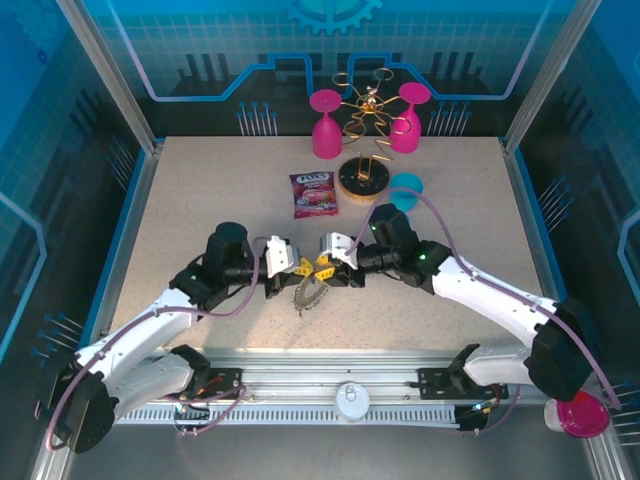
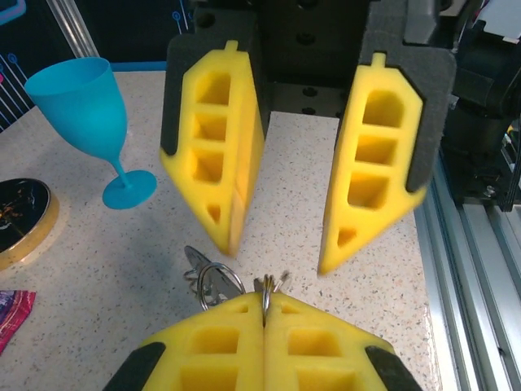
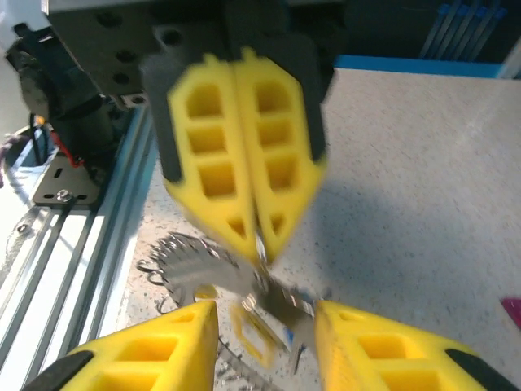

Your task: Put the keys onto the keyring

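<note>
Pinching the keyring (image 3: 195, 267) by its edge, the left gripper (image 3: 259, 240) is squeezed tight. The right gripper (image 3: 264, 309) is open, with the keys (image 3: 281, 303) between its fingers.

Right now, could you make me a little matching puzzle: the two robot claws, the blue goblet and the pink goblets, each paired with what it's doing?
Things:
1. left gripper
2. right gripper
3. blue goblet
4. pink goblets

States:
a. hanging on the wire rack
b. shut on the keyring
c. standing upright on the table
d. open

Pairs: 1-b, 2-d, 3-c, 4-a.
</note>
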Tool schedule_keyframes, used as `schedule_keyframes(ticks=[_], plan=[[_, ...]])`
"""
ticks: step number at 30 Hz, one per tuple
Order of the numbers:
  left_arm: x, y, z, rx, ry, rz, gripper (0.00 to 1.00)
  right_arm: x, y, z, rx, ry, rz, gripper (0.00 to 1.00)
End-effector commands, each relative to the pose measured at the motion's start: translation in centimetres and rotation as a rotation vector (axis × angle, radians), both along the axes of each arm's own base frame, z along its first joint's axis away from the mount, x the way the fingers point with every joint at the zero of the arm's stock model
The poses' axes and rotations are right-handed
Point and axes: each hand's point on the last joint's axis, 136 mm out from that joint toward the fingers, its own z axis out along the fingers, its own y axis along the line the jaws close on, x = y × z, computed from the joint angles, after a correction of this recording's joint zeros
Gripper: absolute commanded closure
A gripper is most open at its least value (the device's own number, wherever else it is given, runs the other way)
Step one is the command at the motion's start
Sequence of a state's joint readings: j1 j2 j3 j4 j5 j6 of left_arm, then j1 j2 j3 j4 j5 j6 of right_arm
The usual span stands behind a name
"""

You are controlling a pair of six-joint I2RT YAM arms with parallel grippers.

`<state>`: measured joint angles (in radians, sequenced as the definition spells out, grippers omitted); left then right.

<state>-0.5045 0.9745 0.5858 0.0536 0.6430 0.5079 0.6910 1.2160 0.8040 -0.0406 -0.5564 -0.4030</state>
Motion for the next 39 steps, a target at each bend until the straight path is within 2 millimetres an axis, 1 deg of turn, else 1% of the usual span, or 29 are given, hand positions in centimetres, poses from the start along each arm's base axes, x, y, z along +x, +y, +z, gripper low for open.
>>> schedule_keyframes(ticks=[1, 5, 9, 13, 15, 18, 21, 23, 24, 25, 29, 32, 35, 37, 39], plan=[[-0.2, -0.2, 2.1, -0.064, -0.118, -0.016, 1.0, 0.7, -0.5, 1.2, 0.078, -0.066, -0.05, 0.62], [-0.6, -0.4, 2.4, -0.082, -0.114, -0.04, 1.0, -0.1, -0.1, 0.1, 0.056, -0.031, -0.024, 0.62], [-0.6, -0.4, 2.5, -0.092, -0.112, -0.035, 1.0, -0.6, 0.8, 0.2, 0.083, -0.004, 0.012, 0.63], [-0.6, -0.4, 2.6, -0.104, -0.109, -0.033, 1.0, -0.4, 1.3, 0.3, 0.093, -0.003, 0.008, 0.68], [-0.6, -0.4, 2.8, -0.114, -0.109, -0.032, 1.0, -0.4, 1.6, 0.2, 0.092, 0.001, 0.009, 0.69], [-0.5, -0.5, 3.0, -0.137, -0.105, -0.028, 1.0, -0.1, 1.8, -0.3, 0.08, 0.001, -0.005, 0.66], [-0.4, -0.5, 3.3, -0.158, -0.102, -0.021, 1.0, 0.6, 1.6, -0.8, 0.087, -0.004, -0.053, 0.59], [-0.4, -0.5, 3.4, -0.17, -0.099, -0.02, 1.0, 0.6, 1.5, -1.2, 0.094, 0.004, -0.064, 0.54], [-0.5, -0.5, 3.5, -0.173, -0.097, -0.022, 1.0, 0.5, 1.5, -1.6, 0.091, 0.02, -0.062, 0.53], [-0.5, -0.5, 3.5, -0.176, -0.096, -0.026, 1.0, 0.6, 1.6, -1.5, 0.104, 0.018, -0.06, 0.52], [-0.8, -0.6, 4.0, -0.196, -0.097, -0.037, 1.0, 0.5, 2.1, -2.1, 0.116, 0.049, -0.044, 0.5], [-1.0, -0.6, 4.4, -0.21, -0.095, -0.049, 1.0, 0.4, 2.5, -2.3, 0.132, 0.065, -0.03, 0.5], [-1.1, -0.6, 4.4, -0.213, -0.091, -0.055, 1.0, 0.2, 2.7, -2.0, 0.157, 0.064, -0.013, 0.49], [-1.1, -0.6, 4.4, -0.212, -0.093, -0.053, 1.0, 0.1, 2.8, -1.9, 0.166, 0.066, -0.006, 0.52], [-1.0, -0.5, 4.3, -0.208, -0.094, -0.047, 1.0, 0.1, 2.7, -1.9, 0.168, 0.062, -0.01, 0.58]])
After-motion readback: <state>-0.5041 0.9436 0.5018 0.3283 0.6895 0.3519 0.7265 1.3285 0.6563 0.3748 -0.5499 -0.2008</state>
